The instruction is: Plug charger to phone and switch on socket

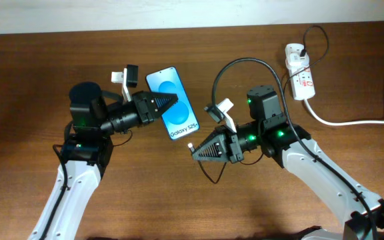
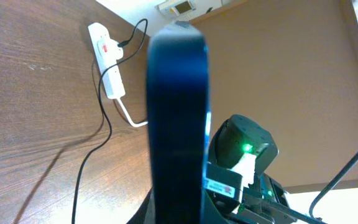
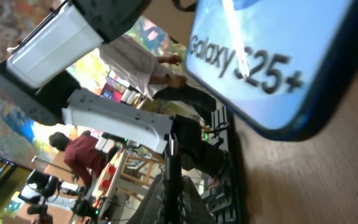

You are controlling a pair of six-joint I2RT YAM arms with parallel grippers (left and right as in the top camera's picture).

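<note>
My left gripper (image 1: 167, 104) is shut on the upper part of the phone (image 1: 179, 117) and holds it tilted, blue screen up. In the left wrist view the phone (image 2: 178, 112) stands edge-on between the jaws (image 2: 179, 214). My right gripper (image 1: 197, 152) is shut on the charger's plug end (image 1: 191, 146), just right of the phone's lower end. The charger's black cable (image 1: 245, 62) hangs in a loop below the plug and runs back past my right gripper to the socket (image 1: 300, 73) at the back right. In the right wrist view the plug (image 3: 173, 155) sticks out of the jaws (image 3: 176, 202), pointing toward the phone's bottom edge (image 3: 278, 62), a gap apart.
The socket's thick white cord (image 1: 352, 122) runs right toward the table edge. The socket (image 2: 107, 62) and black cable (image 2: 98, 143) also show in the left wrist view, with my right arm (image 2: 244, 149) close behind the phone. The table (image 1: 179, 200) is brown wood.
</note>
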